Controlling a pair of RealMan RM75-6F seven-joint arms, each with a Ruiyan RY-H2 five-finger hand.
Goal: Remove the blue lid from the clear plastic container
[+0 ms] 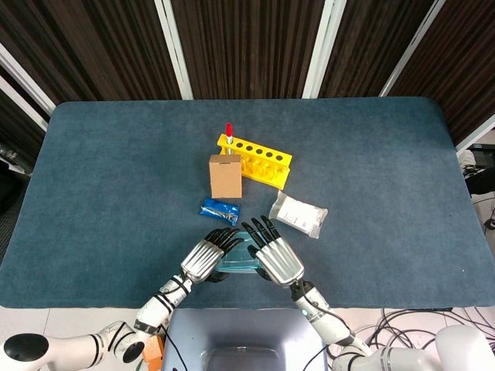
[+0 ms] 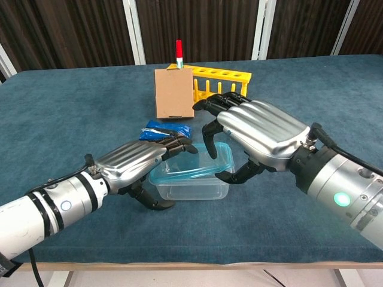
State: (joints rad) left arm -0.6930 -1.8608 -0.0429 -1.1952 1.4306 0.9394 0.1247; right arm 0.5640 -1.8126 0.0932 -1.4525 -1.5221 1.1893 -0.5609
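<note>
The clear plastic container [image 2: 192,188] sits near the table's front edge, between both hands. Its blue lid [image 2: 190,168] is tilted, its right side raised off the rim and its left side still low. My right hand [image 2: 257,133] grips the lid's right edge, fingers curled over the top and thumb underneath. My left hand [image 2: 133,161] holds the container's left side, fingertips on the lid's left corner. In the head view the left hand [image 1: 204,258] and right hand [image 1: 275,258] cover only the sides of the lid [image 1: 239,260].
Behind the container lie a blue packet [image 1: 220,209] and a white bag [image 1: 298,214]. Further back stand a cardboard box [image 1: 225,176] and a yellow tube rack [image 1: 257,159] with a red-capped tube [image 1: 228,130]. The table's front edge [image 2: 191,263] is close.
</note>
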